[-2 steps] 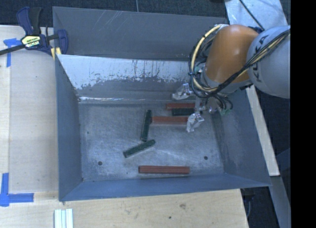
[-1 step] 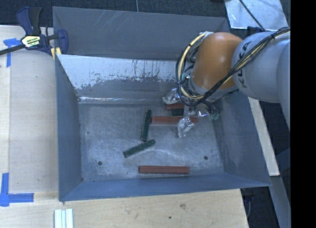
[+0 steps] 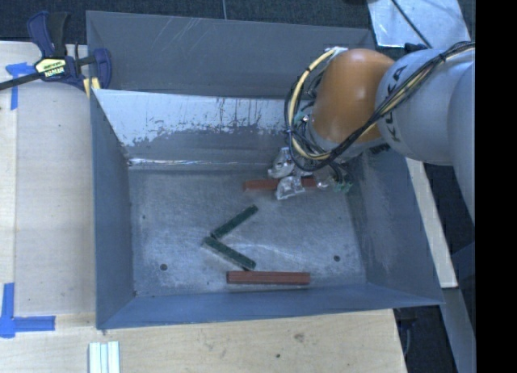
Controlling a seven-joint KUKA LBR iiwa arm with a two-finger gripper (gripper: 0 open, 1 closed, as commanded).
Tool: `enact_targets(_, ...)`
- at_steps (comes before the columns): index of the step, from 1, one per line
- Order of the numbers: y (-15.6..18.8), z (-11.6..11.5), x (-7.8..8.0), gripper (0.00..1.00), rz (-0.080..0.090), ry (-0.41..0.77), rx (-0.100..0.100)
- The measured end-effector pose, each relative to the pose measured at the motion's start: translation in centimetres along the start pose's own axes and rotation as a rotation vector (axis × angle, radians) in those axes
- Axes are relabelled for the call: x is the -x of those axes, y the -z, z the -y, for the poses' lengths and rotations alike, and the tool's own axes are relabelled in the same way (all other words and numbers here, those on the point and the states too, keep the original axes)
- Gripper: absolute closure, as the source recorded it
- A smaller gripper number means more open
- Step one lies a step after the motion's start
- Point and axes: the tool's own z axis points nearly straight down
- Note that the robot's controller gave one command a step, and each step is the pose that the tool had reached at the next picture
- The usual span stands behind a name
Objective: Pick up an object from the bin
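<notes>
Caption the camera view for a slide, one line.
Arm's tool low at the back of the bin, by a reddish stick; two dark green sticks and a reddish bar lie nearer the front.

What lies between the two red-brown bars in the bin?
In the camera view, two dark green bars forming a V lie between the rear red-brown bar and the front red-brown bar, slightly left.

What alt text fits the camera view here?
The arm's pincer sits low over the back right floor of the bin, at one end of a short red-brown bar. Nearer the front lie two dark green bars meeting in a V and a longer red-brown bar.
</notes>
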Motion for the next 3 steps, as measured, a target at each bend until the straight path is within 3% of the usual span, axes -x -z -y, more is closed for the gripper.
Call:
enact_targets(2, 0.12, 0.00, -0.01, 1.00, -0.004, 0.001, 0.000)
enact_targets(3, 0.46, -0.02, -0.24, 1.00, -0.021, 0.002, 0.002)
